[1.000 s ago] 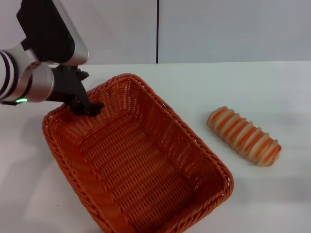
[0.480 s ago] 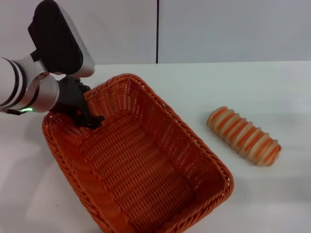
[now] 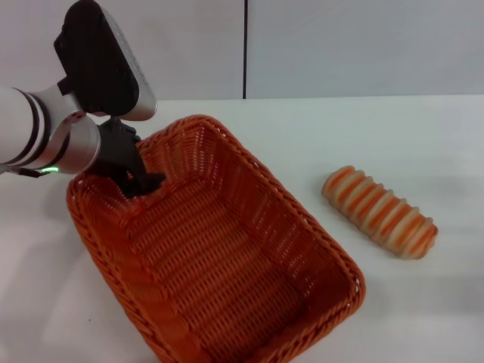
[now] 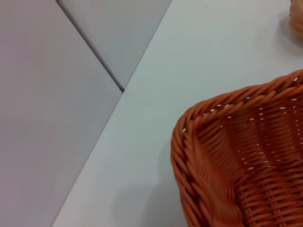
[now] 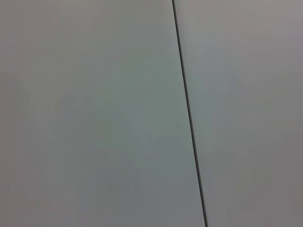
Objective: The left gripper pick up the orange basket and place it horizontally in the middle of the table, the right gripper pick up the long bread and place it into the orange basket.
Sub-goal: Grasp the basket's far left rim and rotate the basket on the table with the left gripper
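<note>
My left gripper (image 3: 140,181) is down at the far-left end of the orange basket (image 3: 219,249), black prongs reaching over the braided rim onto the inner wall. I can't tell whether the prongs have closed on the wicker or just straddle it; the left wrist view only shows the basket's corner and bare table (image 3: 363,136).

Basket sits diagonally, left of centre, flat on the table. The long bread (image 3: 380,212) lies well apart to its right, stripes up, untouched. Right gripper isn't visible; its wrist view shows only grey wall.

Step in hand, I judge: securing the basket, first half of the task. Next I need a firm pinch on the rim, then lift, turn it horizontal and set it mid-table. Bread comes after.
</note>
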Tool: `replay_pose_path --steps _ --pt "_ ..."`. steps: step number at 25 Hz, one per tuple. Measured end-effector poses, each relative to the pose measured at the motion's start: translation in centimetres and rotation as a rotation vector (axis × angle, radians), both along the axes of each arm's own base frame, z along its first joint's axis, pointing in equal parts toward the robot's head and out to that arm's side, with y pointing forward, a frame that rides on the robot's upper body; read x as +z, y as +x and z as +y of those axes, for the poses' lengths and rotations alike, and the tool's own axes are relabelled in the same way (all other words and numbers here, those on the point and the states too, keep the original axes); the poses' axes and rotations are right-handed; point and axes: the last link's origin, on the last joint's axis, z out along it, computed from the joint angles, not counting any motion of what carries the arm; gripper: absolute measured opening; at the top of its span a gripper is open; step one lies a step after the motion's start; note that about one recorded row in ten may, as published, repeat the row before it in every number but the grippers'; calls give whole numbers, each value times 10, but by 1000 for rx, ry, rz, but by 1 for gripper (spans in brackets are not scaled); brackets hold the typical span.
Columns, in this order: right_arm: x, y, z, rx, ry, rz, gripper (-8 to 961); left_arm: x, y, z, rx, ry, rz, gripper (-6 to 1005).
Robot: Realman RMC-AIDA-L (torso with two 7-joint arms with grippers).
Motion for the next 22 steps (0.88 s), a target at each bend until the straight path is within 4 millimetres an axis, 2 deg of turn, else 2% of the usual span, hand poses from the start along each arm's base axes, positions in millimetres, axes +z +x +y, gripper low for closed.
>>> replay_pose_path --steps 10,16,22 --pt "1 1 2 -8 -2 -2 616 -6 4 2 -31 0 5 365" --pt "1 1 3 -9 -1 -3 616 -4 7 5 18 52 -43 307" --pt "4 1 4 -5 4 -11 617 12 25 10 127 191 -193 287"
